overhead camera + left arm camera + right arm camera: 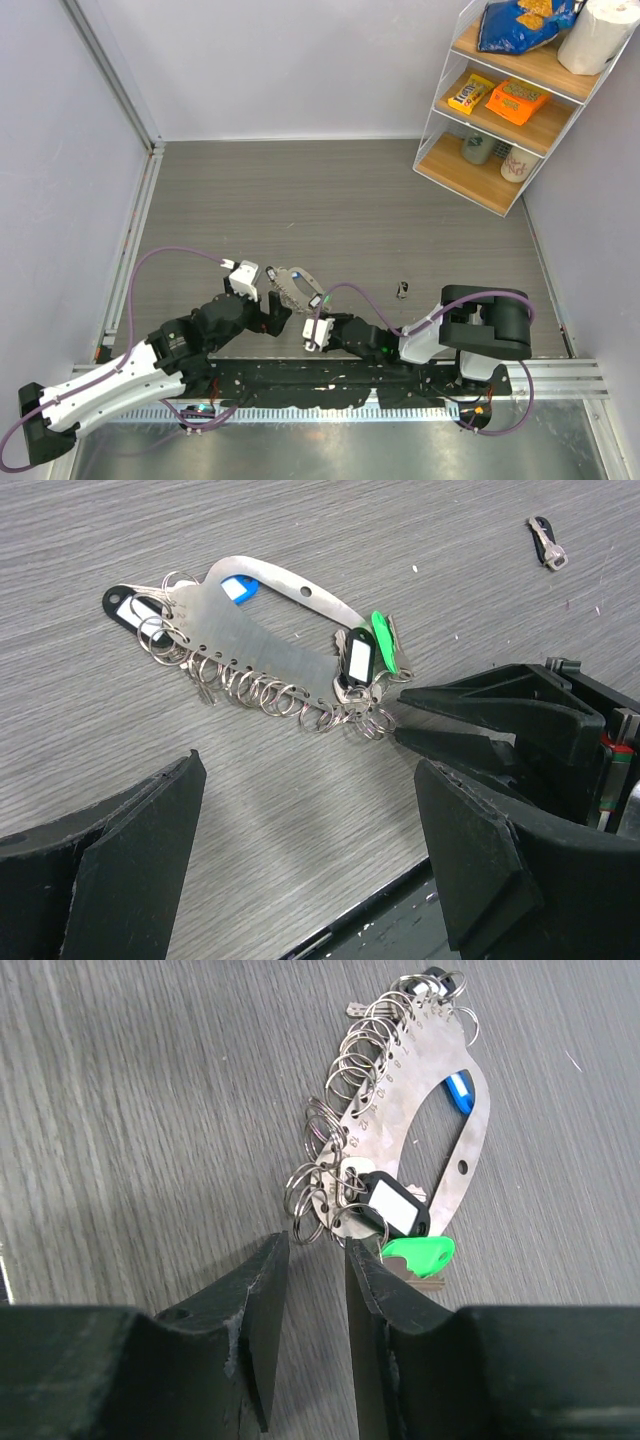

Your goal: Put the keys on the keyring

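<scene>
A flat silvery metal plate [250,640] lies on the table with several keyrings [300,705] hung along its edge. Keys with green [383,645], black [358,658] and blue [238,587] heads hang at it. One loose black-headed key [547,542] lies apart; it also shows in the top view [402,289]. My left gripper [310,820] is open and empty, just short of the plate. My right gripper [315,1250] stands narrowly open and empty, its tips right at the end rings [308,1205] beside the green key [420,1253]. Its fingers [470,730] show in the left wrist view.
The plate [293,285] lies near the table's front edge, between my left gripper [278,308] and right gripper [320,312]. A shelf [505,130] with snacks and cups stands at the back right. A black rail [330,375] runs along the front.
</scene>
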Robot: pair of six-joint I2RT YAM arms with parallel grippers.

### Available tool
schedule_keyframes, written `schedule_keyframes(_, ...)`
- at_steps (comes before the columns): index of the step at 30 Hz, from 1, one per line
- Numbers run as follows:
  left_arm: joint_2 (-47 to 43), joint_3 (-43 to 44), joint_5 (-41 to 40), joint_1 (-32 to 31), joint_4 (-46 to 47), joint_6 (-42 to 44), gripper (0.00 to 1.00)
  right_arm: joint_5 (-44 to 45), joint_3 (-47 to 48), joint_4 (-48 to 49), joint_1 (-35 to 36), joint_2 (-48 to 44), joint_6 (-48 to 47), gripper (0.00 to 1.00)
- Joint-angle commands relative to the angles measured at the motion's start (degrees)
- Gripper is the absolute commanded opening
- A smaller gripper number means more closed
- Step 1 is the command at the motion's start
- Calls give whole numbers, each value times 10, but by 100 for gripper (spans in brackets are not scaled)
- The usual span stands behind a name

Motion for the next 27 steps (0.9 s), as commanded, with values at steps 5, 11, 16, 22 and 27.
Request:
schedule_keyframes(5,5,-2,-14,3,37,6,93,-36,12,-17,-1,-26,24,33)
schedule_keyframes(11,7,0,-13,3,40,10,94,-37,14,-21,-1,-25,29,34)
schedule_keyframes(16,4,1,-14,5,34,10,94,-27,23,1,-1,2,25,34)
schedule_keyframes(22,0,0,-15,7,31,11,94,-23,28,9,-2,18,23,34)
schedule_keyframes(27,4,1,-14,6,32,12,94,-17,22,10,-4,13,19,30)
